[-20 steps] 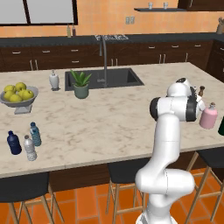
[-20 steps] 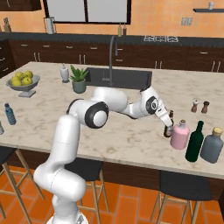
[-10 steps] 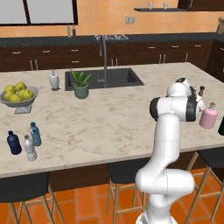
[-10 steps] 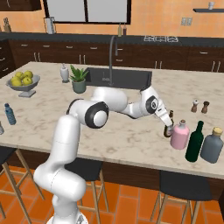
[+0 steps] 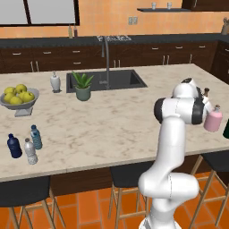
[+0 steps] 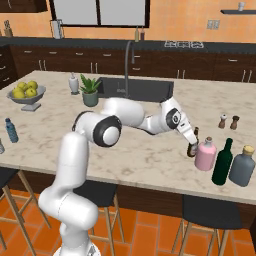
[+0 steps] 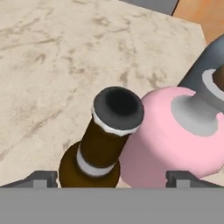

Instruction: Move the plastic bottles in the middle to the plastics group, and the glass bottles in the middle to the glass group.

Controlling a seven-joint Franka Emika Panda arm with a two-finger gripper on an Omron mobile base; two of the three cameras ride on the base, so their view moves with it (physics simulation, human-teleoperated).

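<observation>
We have the slim brown bottle point(image 7: 101, 151) standing upright on the bench point(image 6: 150, 150), right under the jaws and between their two tips, with the squat pink bottle point(image 7: 175, 135) touching it on one side. From the right base view the brown bottle point(image 6: 193, 144) stands just beside the pink bottle point(image 6: 205, 154), and past that, farther from the jaws, stand the dark green bottle point(image 6: 222, 163) and a grey bottle point(image 6: 242, 166). We see the gripper point(image 6: 190, 141) with its jaws spread wide, tips apart on either side of the brown bottle and holding nothing. Well away from the jaws, at the far end of the bench, we see the teal-blue bottle point(image 5: 36, 137) beside the navy bottle point(image 5: 14, 146) and the clear bottle point(image 5: 30, 151).
</observation>
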